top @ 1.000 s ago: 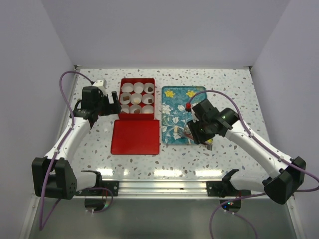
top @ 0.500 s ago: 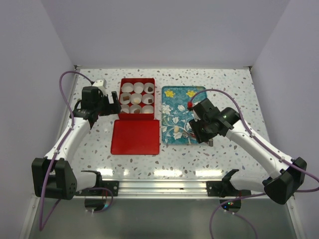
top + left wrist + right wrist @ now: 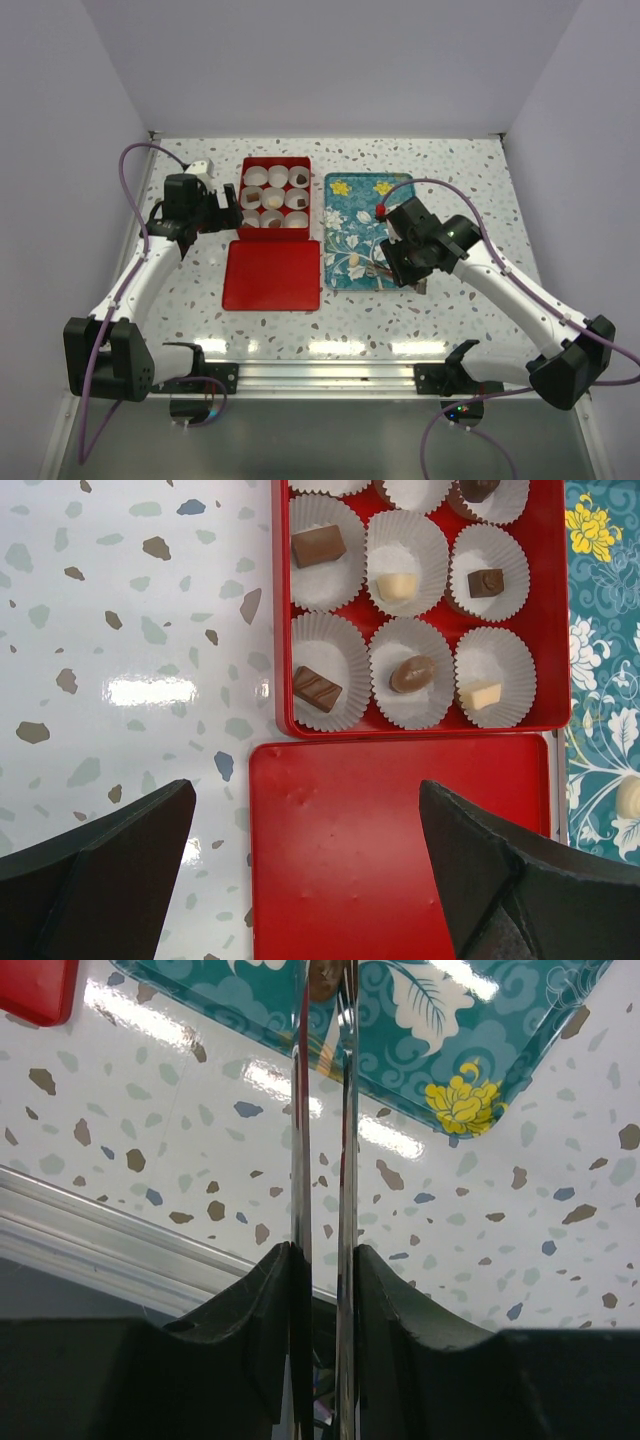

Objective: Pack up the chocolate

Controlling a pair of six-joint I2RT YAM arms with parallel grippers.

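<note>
- Small dark brown chocolate piece (image 3: 322, 980): light and rigid, but easily scuffed or cracked. Probably slippery against metal. Best taken across its broad flanks, low on the body, with gentle pressure only.
- On the right gripper (image 3: 321, 1010), two long thin metal blades set nearly together, with the brown piece between their tips at 12 o'clock in the wrist view. Apparently pinched; firmness of the hold not judgeable.
- Piece and blade tips over the flat teal tray (image 3: 385, 200) with its white and yellow flower print, close to the tray's 6 o'clock edge.
- One cream-white oval chocolate (image 3: 353, 258) loose on the same tray, at 9 o'clock from the right gripper, near but apart from the blades.
- Square red box (image 3: 275, 160) at 9 o'clock from the tray, holding nine round white paper cups (image 3: 330, 660). One piece, brown or cream, in each of the six cups of the near two rows. Far row cut off in the wrist view, with at least one dark piece there.
- Flat red lid (image 3: 272, 275) on the speckled white table (image 3: 450, 170), at 6 o'clock from the box and just beside it.
- On the left gripper (image 3: 305, 855), fingers spread wide and holding nothing, at 9 o'clock from the box in the overhead view.
- Likely risks: a rounded piece squirting out from narrow blades if squeezed off-centre, and its surface marking under hard pressure.
</note>
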